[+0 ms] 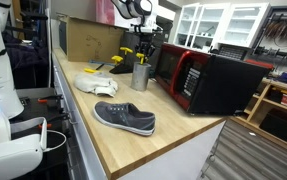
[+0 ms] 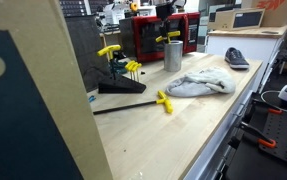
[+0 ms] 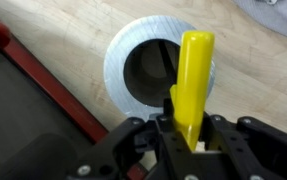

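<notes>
Gripping a glossy yellow tool handle (image 3: 194,80), the jaws hold it with its thin dark shaft (image 3: 169,62) inside the silver cup (image 3: 118,70).

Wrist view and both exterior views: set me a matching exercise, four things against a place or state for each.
Things:
1 yellow-handled tool
2 metal cup
3 grey shoe
4 white cloth

Places or states:
A crumpled on the counter
B upright beside the red microwave
C gripped by the gripper, above the cup's mouth
D flat on its sole

Pairs: 1-C, 2-B, 3-D, 4-A
</notes>
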`<control>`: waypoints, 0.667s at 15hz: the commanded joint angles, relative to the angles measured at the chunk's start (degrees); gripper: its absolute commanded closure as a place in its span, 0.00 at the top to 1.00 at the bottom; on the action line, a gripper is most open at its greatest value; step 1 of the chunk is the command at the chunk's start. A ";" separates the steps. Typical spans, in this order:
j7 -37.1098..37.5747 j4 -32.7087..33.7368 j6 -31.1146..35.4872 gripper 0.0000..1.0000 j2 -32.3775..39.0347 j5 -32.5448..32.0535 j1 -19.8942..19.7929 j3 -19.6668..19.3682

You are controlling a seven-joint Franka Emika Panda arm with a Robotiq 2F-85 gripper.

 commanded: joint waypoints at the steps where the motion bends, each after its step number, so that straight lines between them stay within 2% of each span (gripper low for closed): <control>1: -2.12 -0.90 -2.16 0.05 -1.44 0.16 -0.69 0.86; 2: -2.55 -0.92 -2.17 0.05 -1.46 0.13 -0.69 0.87; 4: -2.75 -0.95 -2.58 0.46 -1.78 0.02 -0.71 0.81; 6: -3.00 -1.09 -3.44 0.59 -2.10 0.01 -0.78 0.78; 7: -3.30 -1.18 -3.97 0.17 -2.21 -0.12 -0.80 0.76; 8: -3.74 -1.12 -4.58 0.22 -2.23 -0.20 -0.83 0.74; 9: -3.85 -1.10 -5.16 0.20 -2.26 -0.21 -0.84 0.72; 10: -4.02 -1.11 -5.50 0.14 -2.30 -0.14 -0.89 0.73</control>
